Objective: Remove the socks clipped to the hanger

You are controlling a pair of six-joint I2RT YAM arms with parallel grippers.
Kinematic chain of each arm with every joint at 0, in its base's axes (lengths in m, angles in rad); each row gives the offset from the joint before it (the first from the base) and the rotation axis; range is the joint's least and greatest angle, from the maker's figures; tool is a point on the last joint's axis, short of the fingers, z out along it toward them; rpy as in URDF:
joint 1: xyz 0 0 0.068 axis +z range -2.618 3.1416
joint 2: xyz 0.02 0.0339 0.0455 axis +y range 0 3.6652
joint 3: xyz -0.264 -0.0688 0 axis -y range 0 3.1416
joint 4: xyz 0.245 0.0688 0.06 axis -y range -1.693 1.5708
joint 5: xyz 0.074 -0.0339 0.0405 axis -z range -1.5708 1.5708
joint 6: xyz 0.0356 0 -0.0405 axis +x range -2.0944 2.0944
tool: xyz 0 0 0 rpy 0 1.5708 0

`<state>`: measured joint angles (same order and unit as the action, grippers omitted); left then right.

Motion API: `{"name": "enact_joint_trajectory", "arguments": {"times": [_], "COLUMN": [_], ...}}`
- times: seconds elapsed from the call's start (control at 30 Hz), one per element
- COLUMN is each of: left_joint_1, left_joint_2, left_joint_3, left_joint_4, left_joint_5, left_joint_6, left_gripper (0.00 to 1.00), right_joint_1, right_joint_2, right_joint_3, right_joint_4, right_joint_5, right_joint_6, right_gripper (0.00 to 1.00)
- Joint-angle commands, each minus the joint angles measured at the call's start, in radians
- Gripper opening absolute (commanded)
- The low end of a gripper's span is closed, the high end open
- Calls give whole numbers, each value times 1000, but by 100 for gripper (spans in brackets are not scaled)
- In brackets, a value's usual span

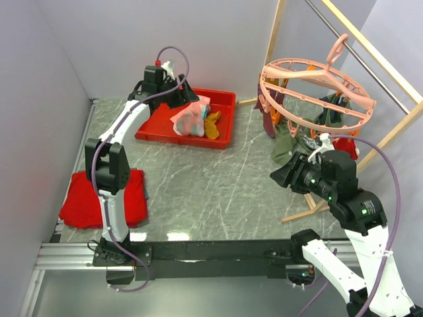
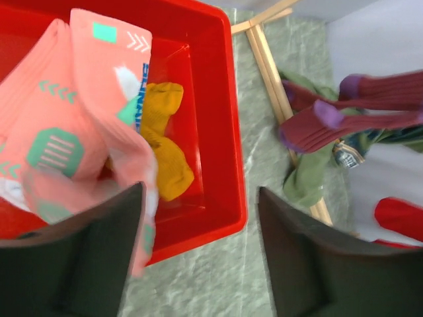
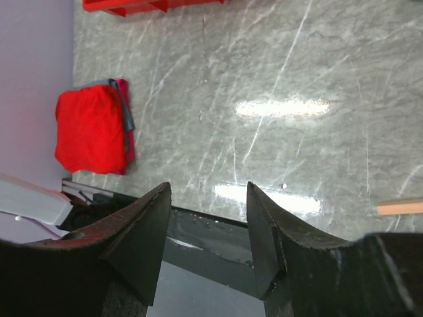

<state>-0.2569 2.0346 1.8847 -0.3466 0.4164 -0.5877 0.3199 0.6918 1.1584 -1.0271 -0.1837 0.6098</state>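
Closest to my left wrist lens, the left gripper (image 2: pixel 201 191) stands spread wide over the red tray (image 2: pixel 218 132). It clasps nothing, and the pink sock with mint patches (image 2: pixel 66 132) is dropping free of the fingers into the tray. A mustard sock (image 2: pixel 165 145) lies in the tray beside it. The pink ring hanger (image 1: pixel 310 89) hangs well to the right of the tray, with maroon socks (image 2: pixel 344 115), an olive green sock (image 1: pixel 284 142) and a red sock (image 1: pixel 344 146) dangling beneath it. The right gripper (image 3: pixel 208 188) also sits well right of the tray, just below the hanger, its jaws parted and empty. My worry is the pink sock: if its fabric lands across the tray's rim, it could slide over onto the table. At the hanger, I judge that tugging a sock without freeing its clip could swing the ring or unhook it from the wooden-framed rail (image 1: pixel 380 57).
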Motion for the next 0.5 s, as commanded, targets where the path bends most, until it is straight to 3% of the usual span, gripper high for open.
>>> {"name": "enact_joint_trajectory", "arguments": {"times": [0.0,0.13,0.27,0.47], "left_joint_1": [-39,-64,-158,-251], "left_joint_2": [-40,-50,-42,110], "left_joint_3": [86,-30,-104,28], "left_joint_4": [20,226,454,549], "left_joint_5": [-22,129,200,219], "left_joint_6": [95,32,60,166], "left_gripper": [84,84,86,88], "right_joint_1": [-4,-4,-4,-4], "right_joint_2": [31,44,60,64], "right_joint_3": [23,17,37,78], "right_joint_4": [-5,-2,-19,-80], "right_joint_5": [17,10,10,26], "right_joint_6": [-25,-28,-33,-30], "right_gripper": [57,57,57,57]}}
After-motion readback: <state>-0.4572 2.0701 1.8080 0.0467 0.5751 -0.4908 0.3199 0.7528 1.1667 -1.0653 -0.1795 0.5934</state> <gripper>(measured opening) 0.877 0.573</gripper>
